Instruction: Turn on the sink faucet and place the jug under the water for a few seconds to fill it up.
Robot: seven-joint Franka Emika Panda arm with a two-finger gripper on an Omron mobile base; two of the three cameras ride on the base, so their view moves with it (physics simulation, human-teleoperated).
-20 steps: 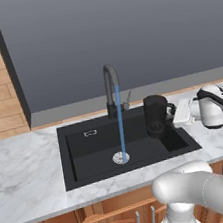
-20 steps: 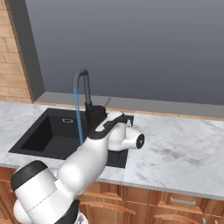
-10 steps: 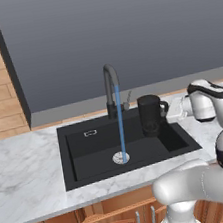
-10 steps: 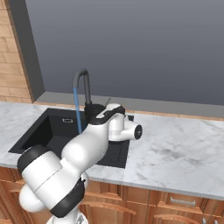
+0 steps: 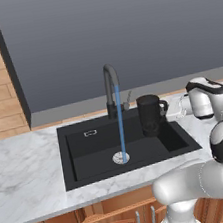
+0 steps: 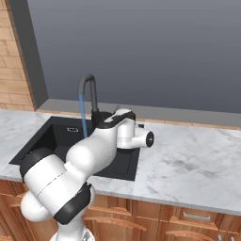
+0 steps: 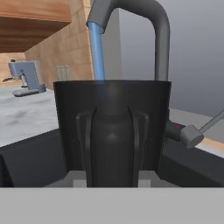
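Running from the faucet (image 5: pixel 110 86), water (image 5: pixel 120 120) drops as a thin blue line to the drain (image 5: pixel 121 157) near mid sink (image 5: pixel 86 165). Going L to R in left base view: counter (image 5: pixel 21 167), sink, faucet w/ stream, then jug (image 5: pixel 150 115), then gripper (image 5: pixel 167 110). Jug is upright over the sink's R part, lifted off the basin floor, just R of the stream and not under it; lever (image 5: pixel 127 100) sits between spout base and jug. Gripper is at the jug's R side, on the handle (image 7: pixel 111 146); hand view has the handle dead centre right in front of the cam, fingers either side, so it's clamped on the jug. Same view: stream behind jug rim at L, coffee machine (image 7: pixel 26 76) far L on the counter.
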